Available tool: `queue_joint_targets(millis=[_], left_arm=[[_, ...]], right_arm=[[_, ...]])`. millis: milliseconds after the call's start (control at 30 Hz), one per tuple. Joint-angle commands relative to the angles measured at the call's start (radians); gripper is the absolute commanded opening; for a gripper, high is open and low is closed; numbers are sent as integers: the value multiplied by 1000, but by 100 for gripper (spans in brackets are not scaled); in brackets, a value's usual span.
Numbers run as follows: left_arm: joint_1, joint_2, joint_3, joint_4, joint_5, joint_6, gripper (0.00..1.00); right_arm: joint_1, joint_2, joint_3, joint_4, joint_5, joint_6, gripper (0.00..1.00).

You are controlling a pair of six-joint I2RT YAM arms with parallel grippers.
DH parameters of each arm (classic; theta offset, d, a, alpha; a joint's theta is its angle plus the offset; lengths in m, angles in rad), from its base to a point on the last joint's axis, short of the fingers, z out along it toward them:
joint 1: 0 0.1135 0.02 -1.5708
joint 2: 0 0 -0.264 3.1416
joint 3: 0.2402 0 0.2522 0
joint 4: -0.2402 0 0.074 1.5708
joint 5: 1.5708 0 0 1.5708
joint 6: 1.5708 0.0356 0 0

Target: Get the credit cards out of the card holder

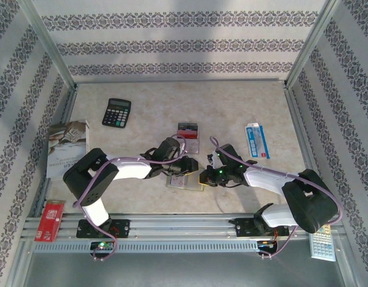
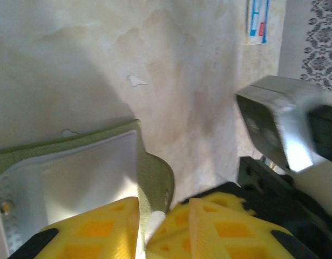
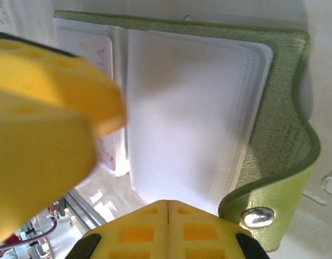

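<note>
Left gripper (image 2: 163, 210) is opening by the card holder's (image 2: 154, 175) flap; right gripper (image 3: 167, 208), closed on nothing, rests against its pockets.

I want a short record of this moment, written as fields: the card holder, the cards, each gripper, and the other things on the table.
card holder: olive-green card holder, open on the table, clear pockets facing up
cards out: dark-and-red card and pale card, lying beyond the holder
cards inside: a whitish card seems to sit in one pocket
left gripper: opening by the holder's green flap edge
right gripper: shut, tips at the edge of the clear pockets
others: calculator, blue-and-white packet, booklet
</note>
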Motion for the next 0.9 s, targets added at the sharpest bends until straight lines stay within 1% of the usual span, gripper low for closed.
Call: queue_joint_targets(millis=[0,100,200,300,400,533,600,733,867], left_arm=[[10,-101,4,-83,-34,45,35],[36,-195,-9,-183,-67,87,41],[73,-292,-37,-297,-115,124,51],[119,-364,-87,-371,-146,139,61],[159,-405,-144,-399,-144,140,67],[187,-421,-201,-399,-136,152,78],[197,-410,-222,-372,-118,152,80],[201,-352,-236,-294,-69,145,80],[200,-277,-232,-217,-24,136,78]], right_arm=[[6,29,20,-15,36,-23,0],[6,42,28,-20,42,-30,0],[7,52,34,-21,46,-34,0],[7,61,42,-30,53,-40,0],[7,68,45,-31,52,-44,0],[7,76,46,-32,51,-48,0],[6,77,47,-34,51,-51,0],[7,81,47,-34,52,-55,0],[7,88,49,-35,49,-57,0]])
